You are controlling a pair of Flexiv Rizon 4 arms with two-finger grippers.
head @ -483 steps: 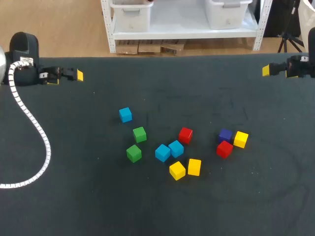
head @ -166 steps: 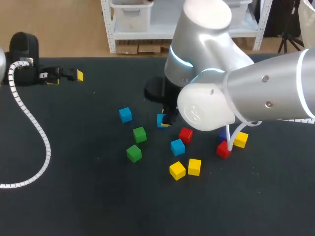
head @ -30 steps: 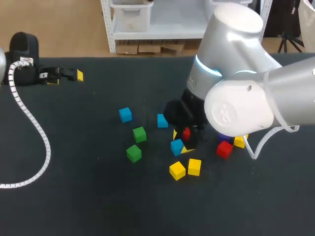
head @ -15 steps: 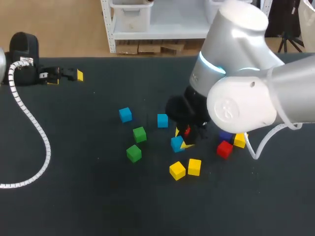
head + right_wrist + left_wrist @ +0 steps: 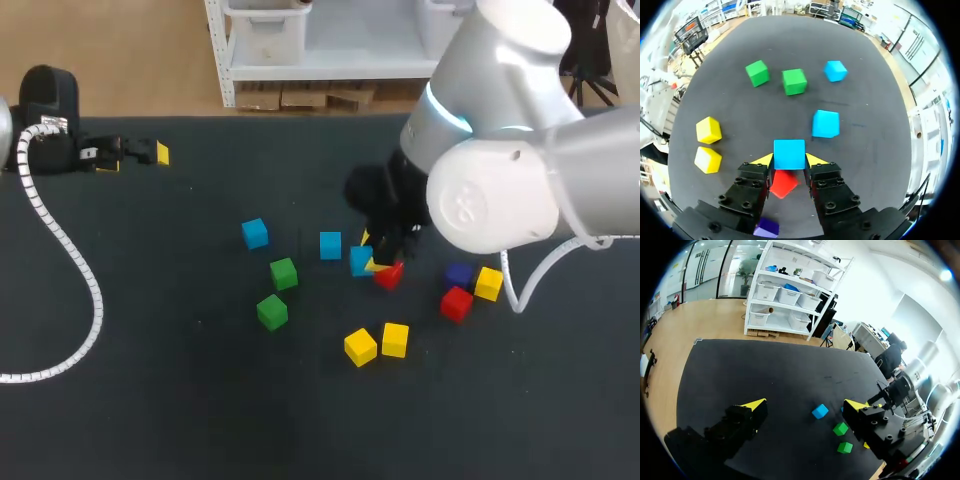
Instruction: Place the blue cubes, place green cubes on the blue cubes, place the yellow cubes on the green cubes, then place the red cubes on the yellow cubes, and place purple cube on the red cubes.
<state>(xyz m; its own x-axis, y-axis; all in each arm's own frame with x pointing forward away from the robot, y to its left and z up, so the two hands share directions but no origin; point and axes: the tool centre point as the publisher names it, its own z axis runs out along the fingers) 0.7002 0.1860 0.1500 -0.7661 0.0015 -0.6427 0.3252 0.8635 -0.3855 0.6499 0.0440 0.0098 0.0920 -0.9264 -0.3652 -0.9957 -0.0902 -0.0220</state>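
barely begun, i'd say: the right arm (image 5: 500,190) has its jaws clamped on a blue cube (image 5: 789,154), near a second blue cube (image 5: 825,123); nothing is stacked, and every other colour lies loose on the surface (image 5: 150,350).

Table (image 5: 150,400): matte black top. Beyond its far edge we note a light wooden floor (image 5: 120,60) and a white shelf unit (image 5: 375,68) holding pale bins (image 5: 265,35), with flat cardboard (image 5: 300,97) under its lowest shelf. Left wrist view: white wall (image 5: 875,280) beside the shelf unit, tall glass panels (image 5: 705,270) past the floor. Lighting is bright and even.
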